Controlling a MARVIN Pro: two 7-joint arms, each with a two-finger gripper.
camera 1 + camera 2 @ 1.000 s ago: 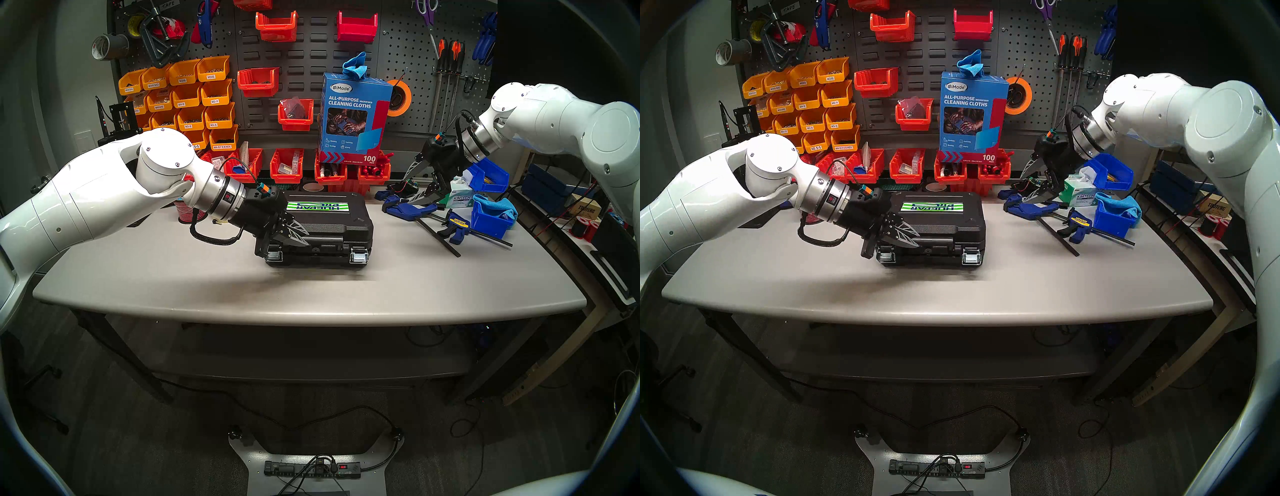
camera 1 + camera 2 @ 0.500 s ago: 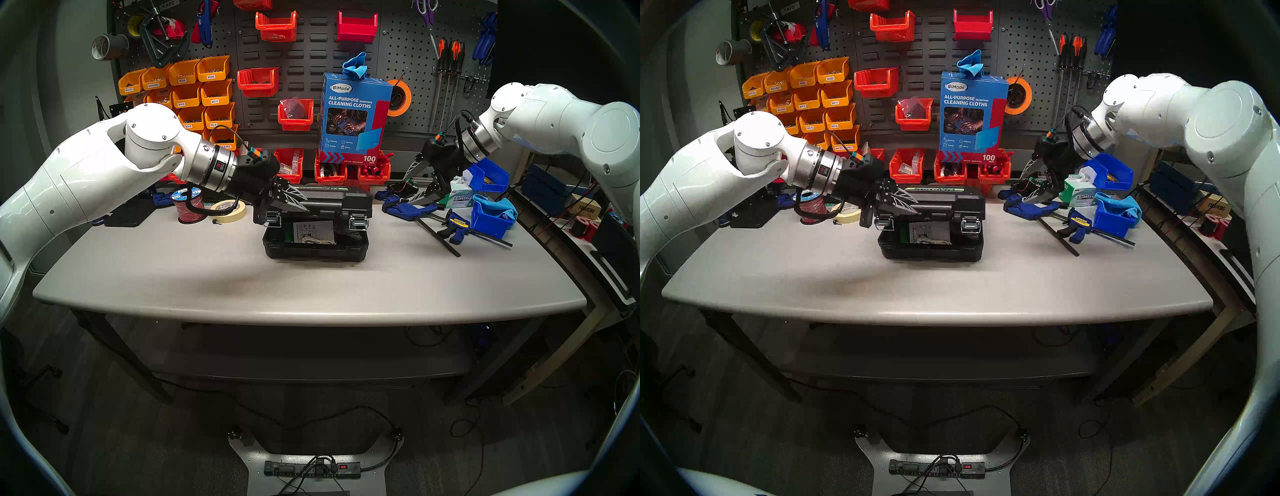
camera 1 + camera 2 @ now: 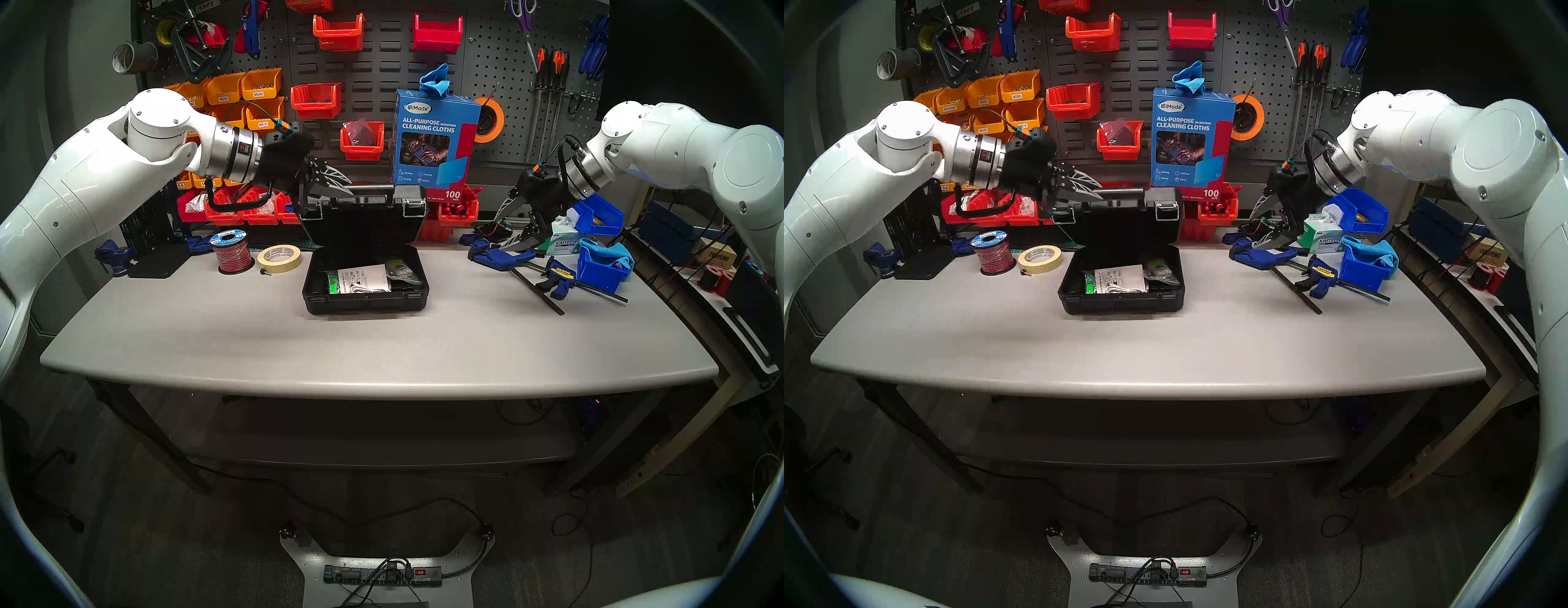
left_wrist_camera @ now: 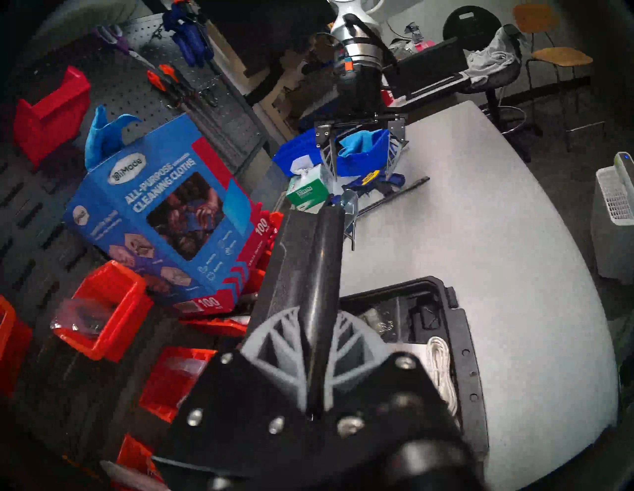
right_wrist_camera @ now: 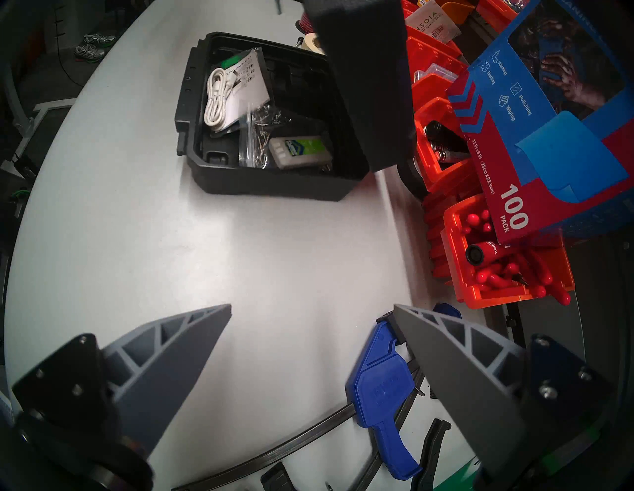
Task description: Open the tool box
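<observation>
The black tool box (image 3: 365, 300) stands open on the grey table (image 3: 382, 352). Its lid (image 3: 360, 227) is raised nearly upright, with two silver latches hanging at the top edge. My left gripper (image 3: 345, 187) is shut on the lid's black handle (image 4: 322, 271), coming in from the left at the lid's top. Inside the base (image 5: 267, 187) lie a white cable, a paper leaflet and small bagged parts. My right gripper (image 3: 511, 223) hangs open at the right, above the blue clamps, and holds nothing (image 5: 312, 308).
Blue bar clamps (image 3: 530, 263), a tissue box (image 3: 564, 244) and blue bins (image 3: 602, 263) crowd the table's right back. A blue cleaning-cloths box (image 3: 432, 140) and red bins stand right behind the lid. Masking tape (image 3: 280, 257) and a wire spool (image 3: 231, 250) sit left.
The lid went from shut to nearly upright. My left gripper rose and moved back with the handle in it. The base slid slightly left. The right arm stayed still.
</observation>
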